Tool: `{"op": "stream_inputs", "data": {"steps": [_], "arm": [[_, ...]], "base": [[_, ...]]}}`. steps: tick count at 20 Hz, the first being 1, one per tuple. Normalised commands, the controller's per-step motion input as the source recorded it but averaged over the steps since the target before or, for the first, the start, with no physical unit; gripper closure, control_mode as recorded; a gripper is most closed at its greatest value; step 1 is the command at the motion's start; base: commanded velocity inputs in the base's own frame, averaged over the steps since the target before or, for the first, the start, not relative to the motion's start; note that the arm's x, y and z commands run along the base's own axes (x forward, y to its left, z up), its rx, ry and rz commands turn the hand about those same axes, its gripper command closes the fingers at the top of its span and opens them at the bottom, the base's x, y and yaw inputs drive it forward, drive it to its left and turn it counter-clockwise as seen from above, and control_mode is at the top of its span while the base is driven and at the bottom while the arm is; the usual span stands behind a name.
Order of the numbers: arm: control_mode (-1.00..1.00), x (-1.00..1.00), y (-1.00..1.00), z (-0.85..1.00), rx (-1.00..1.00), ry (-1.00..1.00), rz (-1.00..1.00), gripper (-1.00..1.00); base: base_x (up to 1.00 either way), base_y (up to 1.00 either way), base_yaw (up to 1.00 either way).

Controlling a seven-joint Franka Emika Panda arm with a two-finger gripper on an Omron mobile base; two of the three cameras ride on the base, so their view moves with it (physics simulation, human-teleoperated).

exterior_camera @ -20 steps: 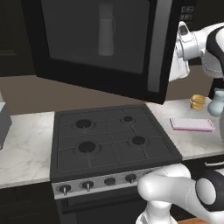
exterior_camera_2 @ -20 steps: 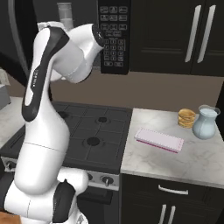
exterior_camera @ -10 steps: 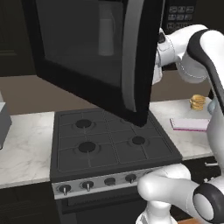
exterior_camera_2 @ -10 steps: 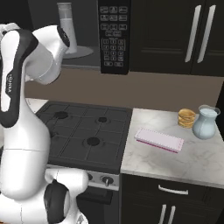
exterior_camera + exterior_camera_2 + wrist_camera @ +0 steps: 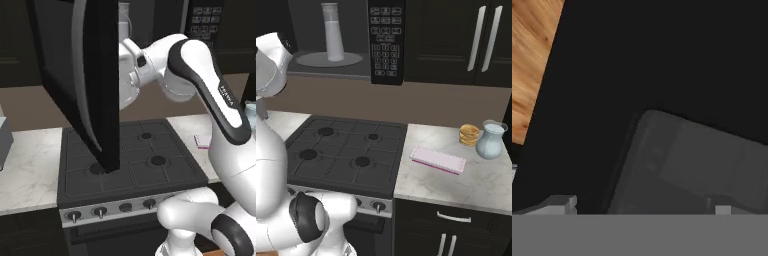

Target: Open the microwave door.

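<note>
The microwave door point(image 5: 95, 75) stands swung far out and is seen nearly edge-on, hanging over the stove. Its silver-grey handle bar point(image 5: 78, 60) runs down the outer face. My hand point(image 5: 129, 75) is pressed close to the door's inner side, with the fingertips hidden behind the door's edge. In the hand view the gripper point(image 5: 642, 207) is open; its tips sit wide apart at the bottom, right in front of the door's dark inner face and grey window panel point(image 5: 697, 165). The open cavity point(image 5: 331, 65) holds a tall glass point(image 5: 331, 32) on the turntable.
The black keypad panel point(image 5: 386, 42) is right of the cavity. Below lies the stove point(image 5: 346, 150). On the marble counter point(image 5: 476, 185) are a flat pink slab point(image 5: 437, 160), a stack of pancakes point(image 5: 469, 135) and a jug point(image 5: 491, 140). A grey box point(image 5: 4, 140) sits far left.
The door has swung much further open, from angled to nearly edge-on in the left base view. The arm has swept left with it, behind its inner face.
</note>
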Motion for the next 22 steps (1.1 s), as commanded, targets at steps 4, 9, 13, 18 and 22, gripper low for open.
{"op": "stream_inputs", "data": {"steps": [4, 9, 13, 18, 22], "arm": [[-1.00, 0.00, 1.00, -0.10, 0.00, -0.32, 0.10, -1.00], [-1.00, 0.00, 1.00, 0.00, -0.03, -0.36, 0.00, -1.00], [-1.00, 0.11, 0.89, -0.06, -0.04, -0.30, -0.12, -1.00], [-1.00, 0.47, 0.59, -0.44, -0.01, -0.06, -0.26, -1.00], [-1.00, 0.66, 0.66, -0.61, -0.01, -0.01, -0.23, -1.00]], "base": [[0.00, 0.00, 0.00], [0.00, 0.00, 0.00], [0.00, 0.00, 0.00], [0.00, 0.00, 0.00], [0.00, 0.00, 0.00]]}}
